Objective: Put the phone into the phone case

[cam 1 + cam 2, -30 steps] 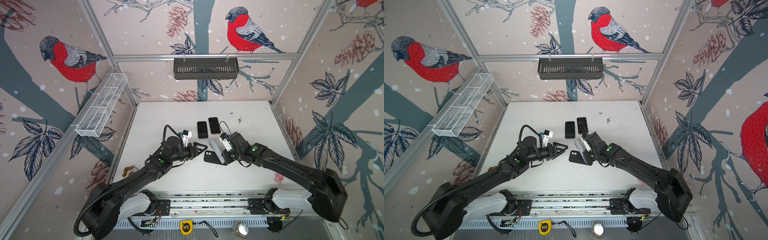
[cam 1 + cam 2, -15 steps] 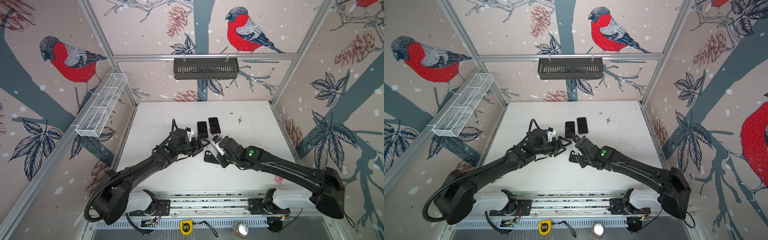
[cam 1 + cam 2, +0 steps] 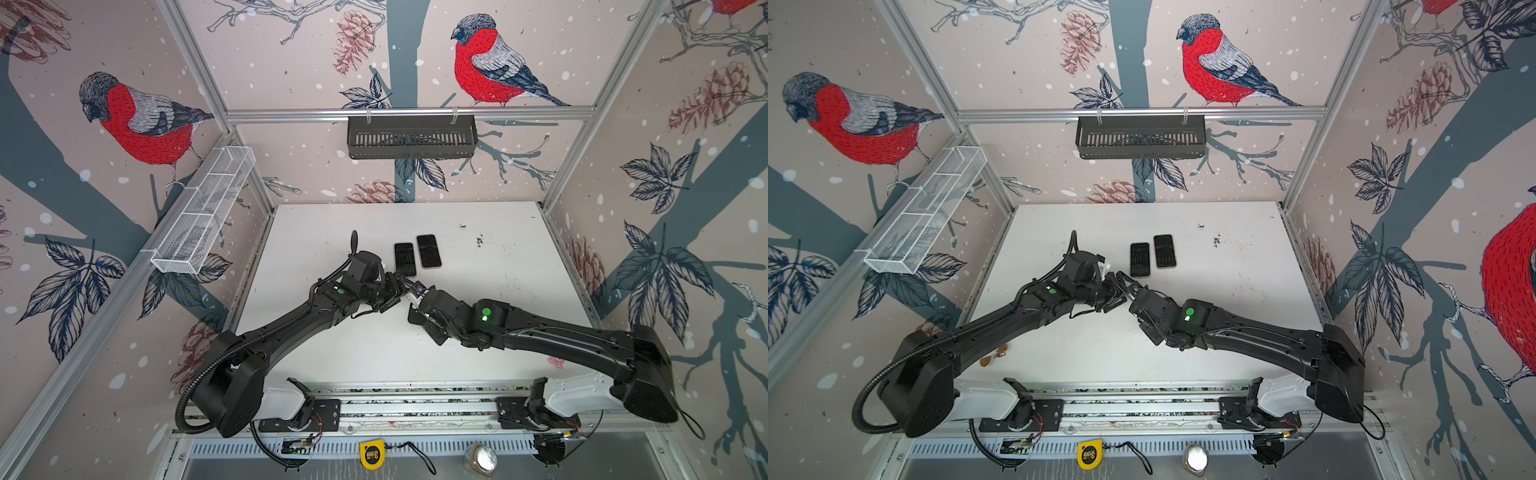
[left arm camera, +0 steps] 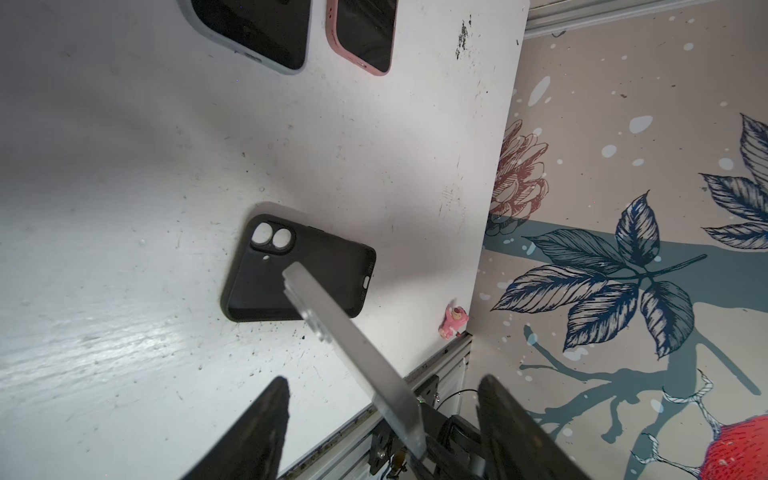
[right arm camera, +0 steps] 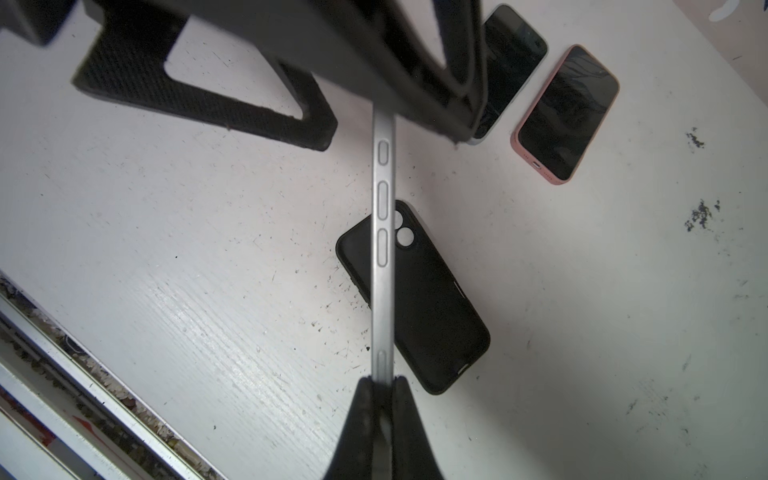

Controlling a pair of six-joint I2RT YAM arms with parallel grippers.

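My right gripper (image 5: 382,380) is shut on one end of the phone (image 5: 382,249), a slim silver phone held edge-on above the table. The black phone case (image 5: 436,311) lies open side up on the white table just beneath it, with two round camera holes. In the left wrist view the phone (image 4: 353,340) runs between the fingers of my left gripper (image 4: 382,380), which is open with a gap on each side, and the case (image 4: 332,257) lies beyond. In both top views the two grippers meet at mid-table (image 3: 401,289) (image 3: 419,293), and the case is mostly hidden under them.
Two other phones lie side by side just behind the grippers, one in a grey case (image 3: 405,259) and one in a pink case (image 3: 429,251). A small pink toy (image 3: 555,362) sits near the front right edge. A black basket (image 3: 411,137) and a white mesh rack (image 3: 203,212) hang on the walls.
My left arm has swung right and forward until its open jaws straddle the phone's free end. The right gripper has shifted slightly left with the phone still in it.
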